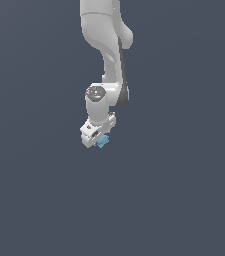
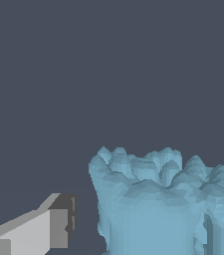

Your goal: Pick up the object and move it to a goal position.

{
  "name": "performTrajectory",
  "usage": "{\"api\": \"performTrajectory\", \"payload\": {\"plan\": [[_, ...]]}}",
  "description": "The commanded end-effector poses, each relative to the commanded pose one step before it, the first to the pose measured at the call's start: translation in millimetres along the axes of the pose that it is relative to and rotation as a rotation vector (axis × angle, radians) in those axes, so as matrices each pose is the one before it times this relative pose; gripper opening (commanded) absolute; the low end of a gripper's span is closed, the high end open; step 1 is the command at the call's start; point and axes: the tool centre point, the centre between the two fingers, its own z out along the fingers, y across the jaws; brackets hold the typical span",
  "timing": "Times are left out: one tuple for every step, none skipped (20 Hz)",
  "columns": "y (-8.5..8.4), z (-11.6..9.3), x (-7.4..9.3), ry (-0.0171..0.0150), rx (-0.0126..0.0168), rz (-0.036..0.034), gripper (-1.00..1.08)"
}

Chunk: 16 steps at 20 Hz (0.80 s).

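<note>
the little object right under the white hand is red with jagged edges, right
Not quite: the object just under the white hand is light blue, not red. The wrist view shows the colour plainly, and its jagged, lumpy edges too.

Arm [image 1: 106, 45]: white, smooth, plastic-like shell with soft sheen; dark strip along one side. Gripper [image 1: 97, 137]: white, matt, blocky. Finger [image 2: 31, 231] in wrist view: flat light grey, dark grey pad at tip, no gloss. Object [image 2: 158, 204]: light blue, matt, rough faceted surface, bumpy edges. Background: plain dark grey-blue, matt.
</note>
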Motion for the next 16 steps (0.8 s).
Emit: {"api": "performTrajectory", "payload": {"plan": [[0.49, 1.31, 0.24, 0.00067, -0.00113, -0.00008, -1.00], [0.00, 0.00, 0.00, 0.00000, 0.00000, 0.00000, -1.00], [0.00, 0.00, 0.00, 0.00000, 0.00000, 0.00000, -1.00], [0.00, 0.00, 0.00, 0.00000, 0.00000, 0.00000, -1.00], [0.00, 0.00, 0.00, 0.00000, 0.00000, 0.00000, -1.00], [0.00, 0.00, 0.00, 0.00000, 0.00000, 0.00000, -1.00], [0.00, 0.00, 0.00, 0.00000, 0.00000, 0.00000, -1.00], [0.00, 0.00, 0.00, 0.00000, 0.00000, 0.00000, -1.00], [0.00, 0.00, 0.00, 0.00000, 0.00000, 0.00000, -1.00], [0.00, 0.00, 0.00, 0.00000, 0.00000, 0.00000, -1.00], [0.72, -0.94, -0.15, 0.00044, -0.00160, 0.00076, -1.00], [0.17, -0.09, -0.30, 0.00000, 0.00000, 0.00000, -1.00], [0.52, -0.27, -0.89, 0.00000, 0.00000, 0.00000, -1.00], [0.86, -0.45, -1.49, 0.00000, 0.00000, 0.00000, -1.00], [1.20, -0.63, -2.08, 0.00000, 0.00000, 0.00000, -1.00], [1.55, -0.81, -2.66, 0.00000, 0.00000, 0.00000, -1.00]]}}
